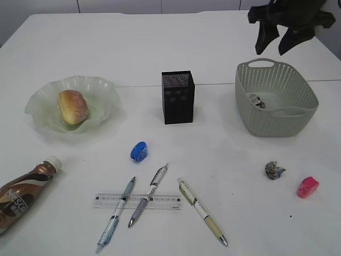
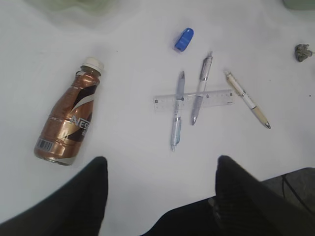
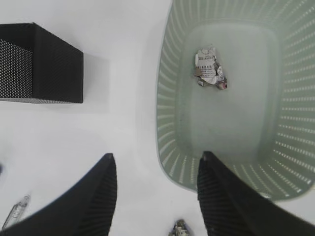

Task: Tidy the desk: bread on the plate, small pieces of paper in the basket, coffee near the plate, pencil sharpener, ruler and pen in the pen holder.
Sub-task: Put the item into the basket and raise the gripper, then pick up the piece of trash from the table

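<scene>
The big white table (image 1: 160,48) fills almost all that can be seen. A thin line (image 1: 138,86) runs across it from side to side. Behind the far edge there is a pale grey wall (image 1: 117,5) with a few dark lines going up, maybe gaps between panels. The light is soft and even, and the shadows on the table are faint.

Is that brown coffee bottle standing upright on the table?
No. The coffee bottle lies on its side on the white desk, its white cap pointing toward the green plate.
</scene>
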### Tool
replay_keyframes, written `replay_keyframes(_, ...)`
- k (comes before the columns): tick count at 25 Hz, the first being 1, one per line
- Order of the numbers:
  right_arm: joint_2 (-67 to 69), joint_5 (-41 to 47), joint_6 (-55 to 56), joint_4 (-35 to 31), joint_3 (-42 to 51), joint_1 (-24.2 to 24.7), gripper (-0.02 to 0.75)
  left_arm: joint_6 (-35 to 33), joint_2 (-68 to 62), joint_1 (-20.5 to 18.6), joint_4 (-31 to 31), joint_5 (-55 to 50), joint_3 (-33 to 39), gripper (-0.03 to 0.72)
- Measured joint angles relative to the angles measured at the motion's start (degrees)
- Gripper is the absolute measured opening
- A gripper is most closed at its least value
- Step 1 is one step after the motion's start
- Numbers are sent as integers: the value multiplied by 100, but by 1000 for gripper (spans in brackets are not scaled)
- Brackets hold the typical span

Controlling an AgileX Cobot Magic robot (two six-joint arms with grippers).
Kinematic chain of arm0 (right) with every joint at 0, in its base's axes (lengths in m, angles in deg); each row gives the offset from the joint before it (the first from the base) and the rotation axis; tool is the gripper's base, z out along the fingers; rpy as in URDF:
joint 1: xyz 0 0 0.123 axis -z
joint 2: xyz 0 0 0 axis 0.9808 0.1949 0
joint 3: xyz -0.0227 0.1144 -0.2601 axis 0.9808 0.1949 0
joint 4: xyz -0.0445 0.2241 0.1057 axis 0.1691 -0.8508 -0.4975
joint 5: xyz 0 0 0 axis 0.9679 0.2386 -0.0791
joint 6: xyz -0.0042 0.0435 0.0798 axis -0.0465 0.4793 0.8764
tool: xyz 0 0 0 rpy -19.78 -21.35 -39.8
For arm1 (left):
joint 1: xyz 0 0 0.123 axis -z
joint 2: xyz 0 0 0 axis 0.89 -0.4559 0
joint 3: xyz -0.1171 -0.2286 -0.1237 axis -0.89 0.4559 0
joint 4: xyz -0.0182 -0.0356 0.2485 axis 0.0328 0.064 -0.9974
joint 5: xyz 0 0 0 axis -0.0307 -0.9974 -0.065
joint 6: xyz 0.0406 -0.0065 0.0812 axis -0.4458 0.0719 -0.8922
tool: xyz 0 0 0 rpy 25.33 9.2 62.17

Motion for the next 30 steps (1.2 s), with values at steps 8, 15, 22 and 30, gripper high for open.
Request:
replay_keyframes(8,-1113,0,248,383,1224,0,417,0,0,0,220,0,0,498)
replay_keyframes(15,-1810,0,248,177,2915,0,417,0,0,0,258,0,0,498)
replay_keyframes(22,-1852,-265,234,130,3898,-32,416,0,0,0,343,0,0,498)
replay_keyframes(30,-1683,-1142,155,130,3999,-103,416,4,0,0,369,0,0,498)
